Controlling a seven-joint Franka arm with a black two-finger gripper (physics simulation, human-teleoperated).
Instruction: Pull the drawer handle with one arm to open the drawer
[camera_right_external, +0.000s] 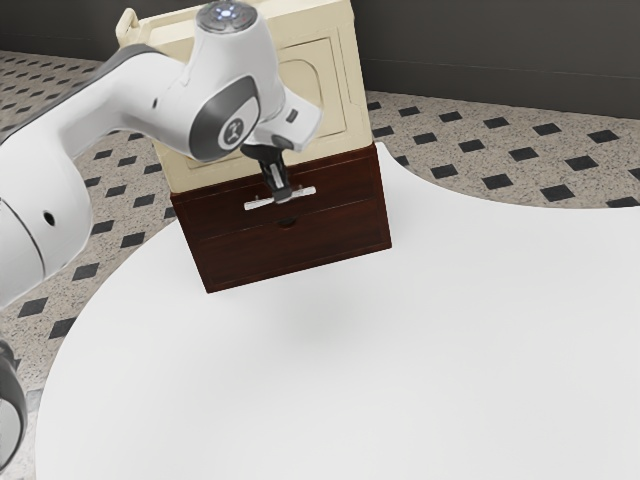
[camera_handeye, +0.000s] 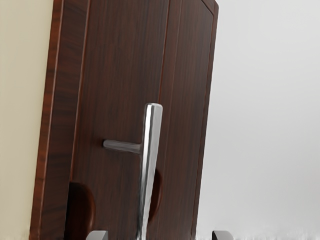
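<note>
You bring the open gripper (camera_right_external: 282, 193) to the silver bar handle (camera_handeye: 151, 137).
In the upper middle of the exterior view, this handle sits on the upper drawer front (camera_right_external: 348, 182), which looks shut. Your fingers (camera_handeye: 97, 235) stand apart, one on each side of the bar, probably so that you can grip it first, then pull outward.

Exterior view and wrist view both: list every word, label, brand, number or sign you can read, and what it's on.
Readable text: none in either view.
Arm: a small pale mark on the dark round joint cover, perhaps a logo; too small to make out.
Drawer front and handle: no lettering visible.
Cream panel above and white table: none visible.
</note>
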